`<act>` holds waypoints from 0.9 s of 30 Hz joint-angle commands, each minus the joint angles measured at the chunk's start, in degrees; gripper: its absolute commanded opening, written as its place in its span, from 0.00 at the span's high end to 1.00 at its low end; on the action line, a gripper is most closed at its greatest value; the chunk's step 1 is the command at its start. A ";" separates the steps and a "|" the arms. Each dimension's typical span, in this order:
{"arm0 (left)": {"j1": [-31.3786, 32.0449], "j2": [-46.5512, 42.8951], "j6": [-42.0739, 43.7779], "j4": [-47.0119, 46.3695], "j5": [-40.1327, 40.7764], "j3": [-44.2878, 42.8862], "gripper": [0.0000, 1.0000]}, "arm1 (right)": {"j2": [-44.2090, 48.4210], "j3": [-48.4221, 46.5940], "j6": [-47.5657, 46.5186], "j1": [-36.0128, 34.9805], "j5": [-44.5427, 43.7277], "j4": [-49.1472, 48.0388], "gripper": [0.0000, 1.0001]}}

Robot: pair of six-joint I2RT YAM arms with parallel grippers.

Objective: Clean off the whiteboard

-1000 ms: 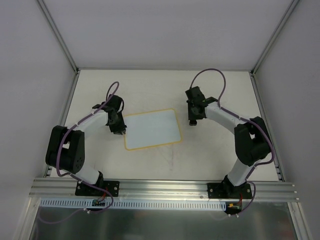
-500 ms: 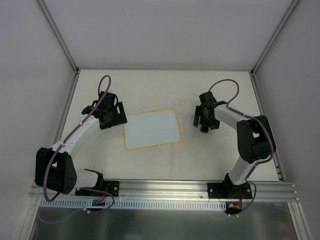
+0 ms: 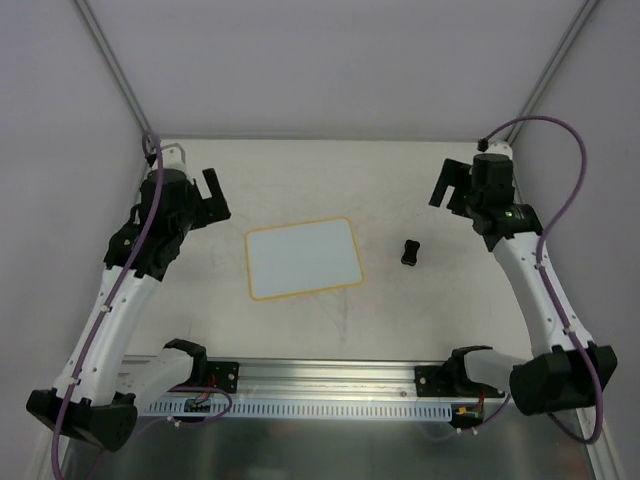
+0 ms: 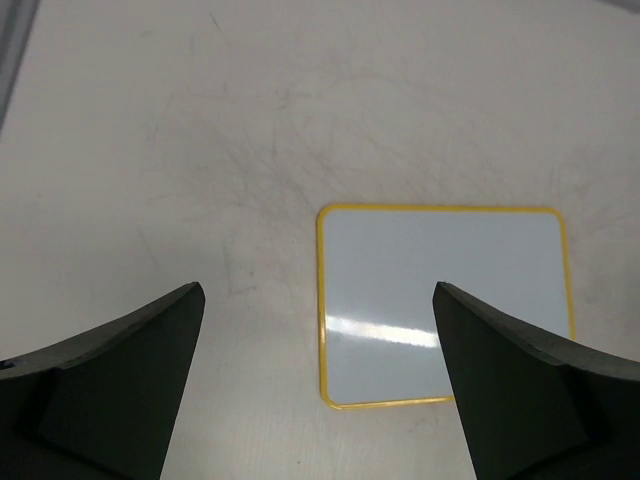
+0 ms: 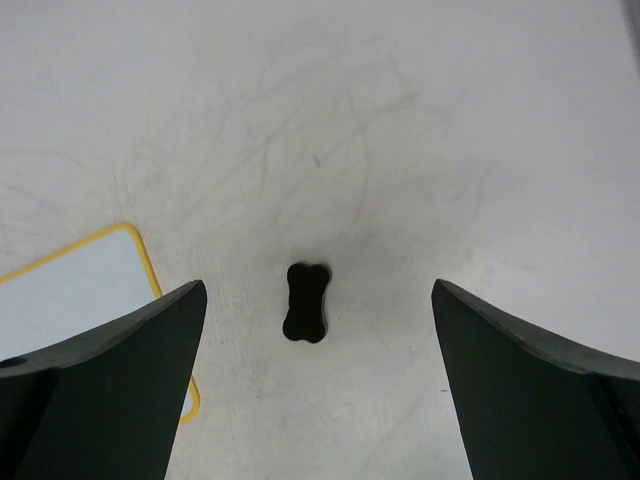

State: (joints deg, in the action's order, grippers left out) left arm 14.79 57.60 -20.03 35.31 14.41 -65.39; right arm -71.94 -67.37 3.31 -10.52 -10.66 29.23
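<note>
nearest, the rail (image 3: 330, 372) runs along the near edge of the table (image 3: 330, 170). a little farther in, the whiteboard (image 3: 303, 259) lies flat on the table, just left of middle and slightly skewed, its right end turned a bit away. its yellow border runs whole all round and its face shows plain white. from the left wrist a streak of glare crosses it. to its right, apart from it, the eraser (image 3: 410, 252) lies on the table, a small black bone-shaped block with bare table all round it.

farther back, the left gripper (image 3: 212, 197) hangs raised over the table's left side, beyond and left of the whiteboard, clear of it. its jaws are spread wide and hold nothing. in its wrist view the two black fingers (image 4: 120, 385) stand far apart, with only table and whiteboard seen between them.

the right gripper (image 3: 449, 194) hangs raised over the table's right side, beyond and right of the eraser. its jaws too are spread wide and empty. in its wrist view the eraser sits down on the table between the fingers (image 5: 530, 385), touched by neither, and a corner of the whiteboard shows at the left.
</note>
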 commanded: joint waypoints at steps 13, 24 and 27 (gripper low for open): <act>-0.28 -11.64 12.56 0.64 10.63 -20.47 0.01 | 23.42 -12.52 -17.81 3.84 -14.57 2.06 0.01; -0.11 -12.87 15.02 0.46 12.65 -23.56 0.01 | 25.54 -13.31 -18.87 3.84 -10.18 0.47 0.01; -0.20 -12.60 15.46 0.46 12.57 -24.88 0.01 | 25.36 -13.66 -19.04 3.84 -9.65 0.47 0.01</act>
State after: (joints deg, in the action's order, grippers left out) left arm 14.79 44.62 -6.48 36.71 25.32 -87.81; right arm -46.50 -78.76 -14.22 -7.03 -21.37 30.76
